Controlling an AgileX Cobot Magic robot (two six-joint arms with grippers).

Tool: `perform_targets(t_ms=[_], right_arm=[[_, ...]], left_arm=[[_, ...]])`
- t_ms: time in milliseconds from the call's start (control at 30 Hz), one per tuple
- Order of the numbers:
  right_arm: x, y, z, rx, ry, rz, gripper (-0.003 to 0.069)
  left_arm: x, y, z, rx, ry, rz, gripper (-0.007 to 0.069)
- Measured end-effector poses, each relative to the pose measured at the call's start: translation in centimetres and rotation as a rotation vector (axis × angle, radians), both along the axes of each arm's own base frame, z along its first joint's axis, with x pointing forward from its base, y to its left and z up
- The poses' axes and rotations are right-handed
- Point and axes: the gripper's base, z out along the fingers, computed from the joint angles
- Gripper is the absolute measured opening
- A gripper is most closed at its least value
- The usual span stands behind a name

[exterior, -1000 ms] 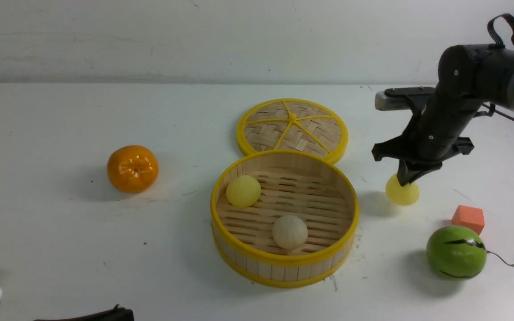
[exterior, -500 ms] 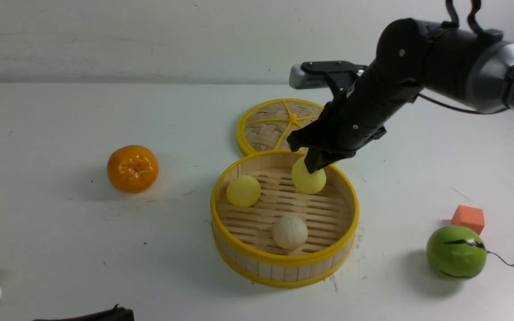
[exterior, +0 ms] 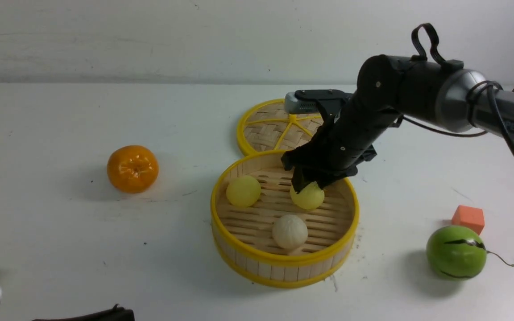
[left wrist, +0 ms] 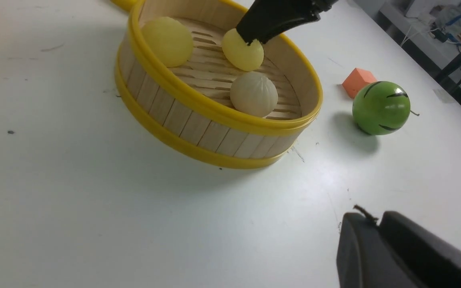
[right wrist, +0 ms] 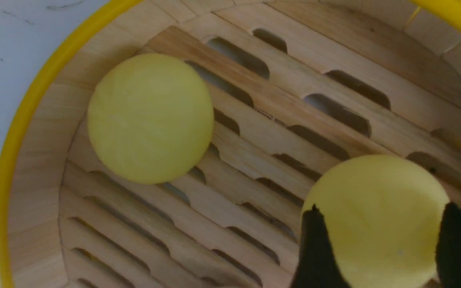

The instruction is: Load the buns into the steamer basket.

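Note:
The steamer basket (exterior: 283,263) stands mid-table, and all three buns lie on its slat floor. One smooth yellow bun (exterior: 243,191) is at its far left, and the pleated off-white bun (exterior: 289,231) is near its front. The second yellow bun (exterior: 307,197) rests at the far right, right under my right gripper (exterior: 308,185). In the right wrist view that gripper (right wrist: 382,208) is open, with its fingers spread to either side of this bun (right wrist: 374,184). My left gripper (left wrist: 376,222) is shut and empty, high over the table near the front left.
The woven lid (exterior: 279,129) lies flat behind the basket, partly covered by my right arm. An orange tangerine (exterior: 132,169) sits to the left. A green striped ball (exterior: 456,252) and a small orange cube (exterior: 467,218) are at the front right.
My right arm carried the yellow bun from the table on the right over the basket rim and lowered it onto the slats. Its fingers have spread apart. The left arm stayed put.

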Motion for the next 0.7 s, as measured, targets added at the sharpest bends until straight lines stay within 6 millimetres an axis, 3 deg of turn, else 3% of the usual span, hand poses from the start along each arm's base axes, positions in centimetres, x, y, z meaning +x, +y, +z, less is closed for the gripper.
perform_targets(t_ms=[133, 167, 233, 300, 333, 367, 400, 433, 533, 700], right_arm=[[-2.4, -1.2, 5.5, -0.013, -0.039, 0.009, 0.0450], [-4.0, -2.0, 8.3, -0.029, -0.056, 0.006, 0.0428], [-6.7, -3.3, 11.9, -0.064, -0.078, -0.014, 0.0364], [-9.4, -4.5, 14.3, -0.087, -0.095, -0.041, 0.0280], [-9.7, -4.6, 14.5, -0.087, -0.096, -0.040, 0.0280], [-12.3, -5.5, 15.9, -0.090, -0.106, -0.060, 0.0207], [-12.6, -5.6, 16.0, -0.088, -0.106, -0.064, 0.0189], [-15.6, -6.4, 16.8, -0.079, -0.111, -0.080, 0.0111], [-20.3, -7.7, 16.9, -0.045, -0.107, -0.106, 0.0012], [-27.9, -11.3, 15.5, 0.025, -0.124, -0.180, -0.0016]], left_arm=[[0.0, 0.0, 0.0, 0.000, 0.000, 0.000, 0.0057], [0.0, 0.0, 0.0, 0.000, 0.000, 0.000, 0.0057], [0.0, 0.0, 0.0, 0.000, 0.000, 0.000, 0.0061], [0.0, 0.0, 0.0, 0.000, 0.000, 0.000, 0.0064], [0.0, 0.0, 0.0, 0.000, 0.000, 0.000, 0.0064], [0.0, 0.0, 0.0, 0.000, 0.000, 0.000, 0.0065], [0.0, 0.0, 0.0, 0.000, 0.000, 0.000, 0.0066], [0.0, 0.0, 0.0, 0.000, 0.000, 0.000, 0.0068], [0.0, 0.0, 0.0, 0.000, 0.000, 0.000, 0.0071], [0.0, 0.0, 0.0, 0.000, 0.000, 0.000, 0.0074]])
